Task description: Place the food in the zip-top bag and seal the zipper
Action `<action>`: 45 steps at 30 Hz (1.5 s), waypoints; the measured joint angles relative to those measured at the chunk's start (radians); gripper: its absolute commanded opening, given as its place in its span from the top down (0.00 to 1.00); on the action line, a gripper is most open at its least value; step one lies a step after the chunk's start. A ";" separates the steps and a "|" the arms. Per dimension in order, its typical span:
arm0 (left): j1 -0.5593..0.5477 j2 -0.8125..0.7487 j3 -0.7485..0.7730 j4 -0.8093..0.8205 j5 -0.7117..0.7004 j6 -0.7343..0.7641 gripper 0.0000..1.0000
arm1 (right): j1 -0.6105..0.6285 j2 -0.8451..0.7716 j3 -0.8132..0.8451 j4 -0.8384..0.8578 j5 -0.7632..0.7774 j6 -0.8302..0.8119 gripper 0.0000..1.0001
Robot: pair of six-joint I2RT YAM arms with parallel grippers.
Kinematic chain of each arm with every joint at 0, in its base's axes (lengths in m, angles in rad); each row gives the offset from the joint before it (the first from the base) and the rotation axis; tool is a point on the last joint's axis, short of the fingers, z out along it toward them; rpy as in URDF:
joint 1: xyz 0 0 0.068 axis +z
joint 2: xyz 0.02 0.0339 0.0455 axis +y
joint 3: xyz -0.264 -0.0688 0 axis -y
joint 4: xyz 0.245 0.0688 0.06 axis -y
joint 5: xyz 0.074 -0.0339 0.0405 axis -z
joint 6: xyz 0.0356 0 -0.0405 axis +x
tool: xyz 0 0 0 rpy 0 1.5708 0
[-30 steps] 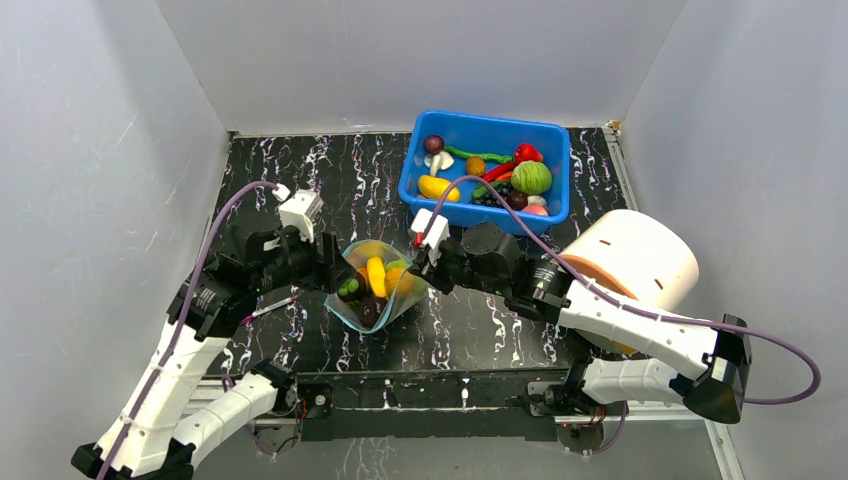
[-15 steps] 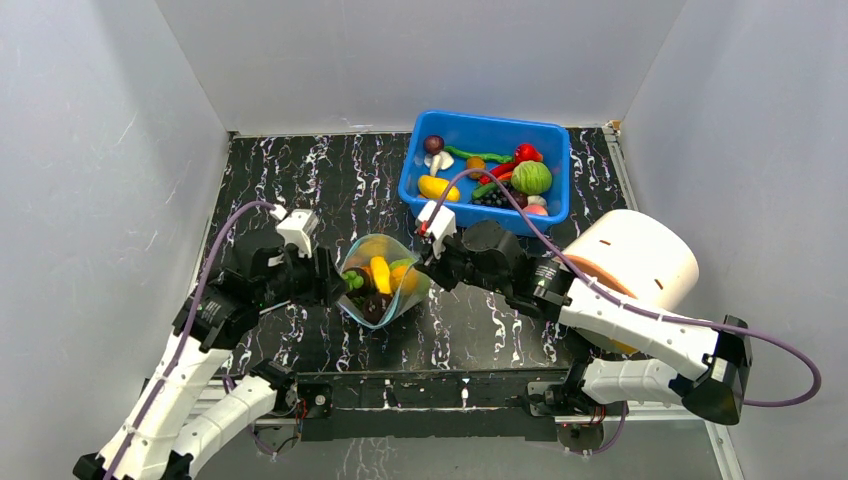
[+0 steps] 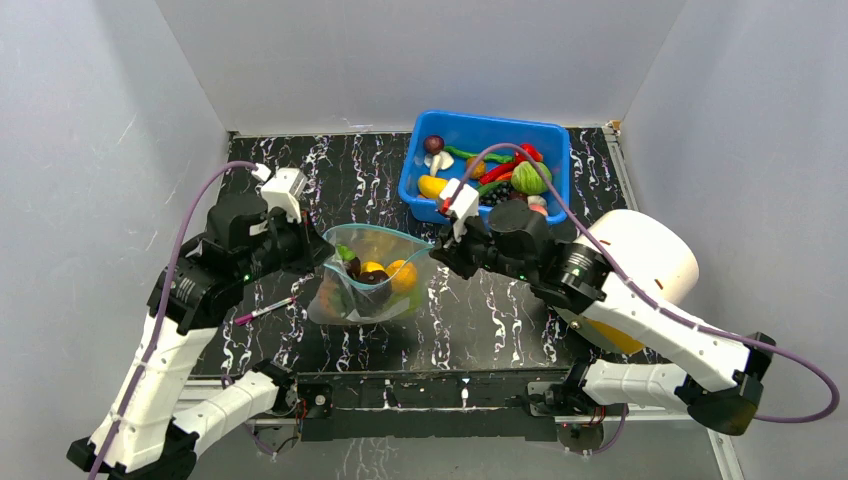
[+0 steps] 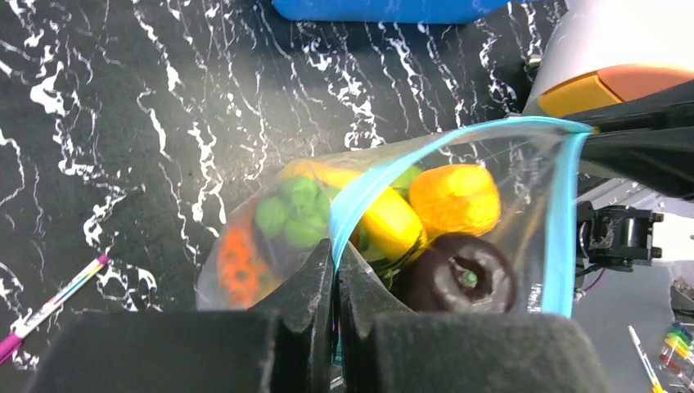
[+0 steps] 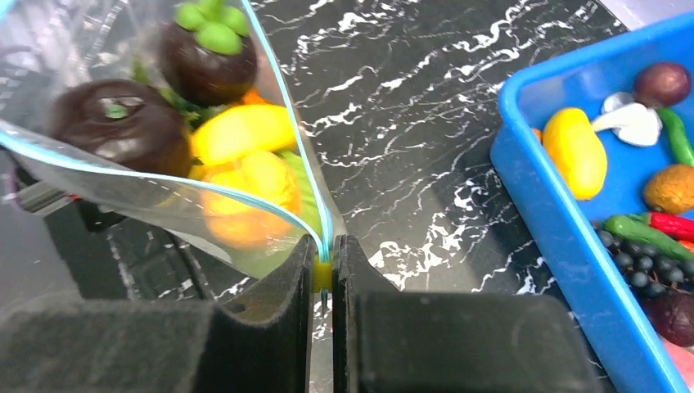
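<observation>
— Left gripper (image 4: 334, 248)?
— Jaws pressed together on the zipper (image 4: 561, 229), left end of the mouth. Right gripper (image 5: 323, 248) is the same, pinching the strip's right corner.
— Bag?
— The zip-top bag (image 3: 365, 295) is stretched between them, mid-table, mouth gaping.
— Risk?
— Thin strip. If one pinch slips, that side sags and the food (image 4: 454, 196) could tip out. Not sealed yet.
— Contents?
— Orange, yellow, green and dark pieces in the bag. The blue bin (image 3: 411, 165) behind holds more toys.
</observation>
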 measured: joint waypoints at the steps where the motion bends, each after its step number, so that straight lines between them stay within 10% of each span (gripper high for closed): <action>1: 0.000 -0.011 -0.006 0.003 -0.007 0.000 1.00 | -0.002 -0.018 0.002 0.003 -0.018 0.002 1.00; 10: 0.000 0.023 -0.177 -0.076 -0.064 -0.008 0.98 | -0.016 -0.006 -0.080 -0.014 -0.188 0.002 1.00; 20: 0.000 0.010 -0.121 -0.053 -0.094 0.031 0.50 | -0.052 0.011 -0.098 0.050 -0.253 0.045 1.00; 31: 0.000 -0.029 -0.123 0.348 0.429 0.258 0.48 | -0.063 0.084 -0.129 0.158 -0.263 0.209 1.00; 45: -0.026 0.068 -0.291 0.592 0.603 0.391 0.45 | -0.098 0.042 -0.130 0.167 -0.224 0.259 1.00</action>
